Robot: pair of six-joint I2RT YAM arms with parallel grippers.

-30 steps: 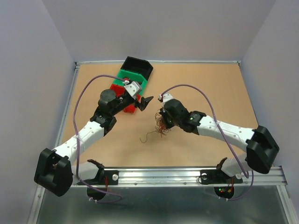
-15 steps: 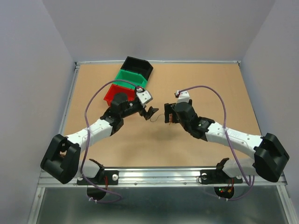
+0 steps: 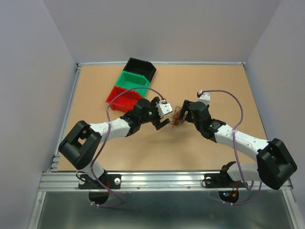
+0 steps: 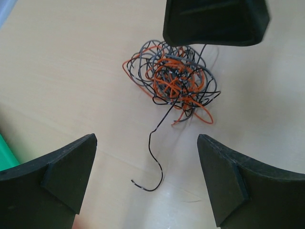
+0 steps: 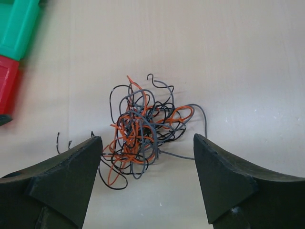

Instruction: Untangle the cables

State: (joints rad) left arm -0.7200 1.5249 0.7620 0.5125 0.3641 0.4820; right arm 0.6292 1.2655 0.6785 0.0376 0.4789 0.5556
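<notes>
The cables [image 3: 178,116] are a small tangled clump of orange, black and grey strands lying on the brown table between the two arms. In the left wrist view the cables [image 4: 174,79] lie ahead of my left gripper [image 4: 147,145], which is open and holds nothing; one loose black strand end [image 4: 155,168] trails back toward its fingers. In the right wrist view the cables [image 5: 142,125] sit just ahead of and partly between the fingers of my right gripper [image 5: 147,145], which stands open without touching them. One right finger [image 4: 214,21] hangs over the clump's far side.
Three plastic bins stand in a row at the back left: black [image 3: 141,68], green [image 3: 134,80] and red [image 3: 122,98], the red one close behind the left arm. The green bin [image 5: 16,26] and red bin [image 5: 6,81] show at the right wrist view's left edge.
The right gripper, shut on the clump a second ago, has opened and the clump now lies on the table. The left arm has moved inward and the right arm outward, and they now face each other across it.
</notes>
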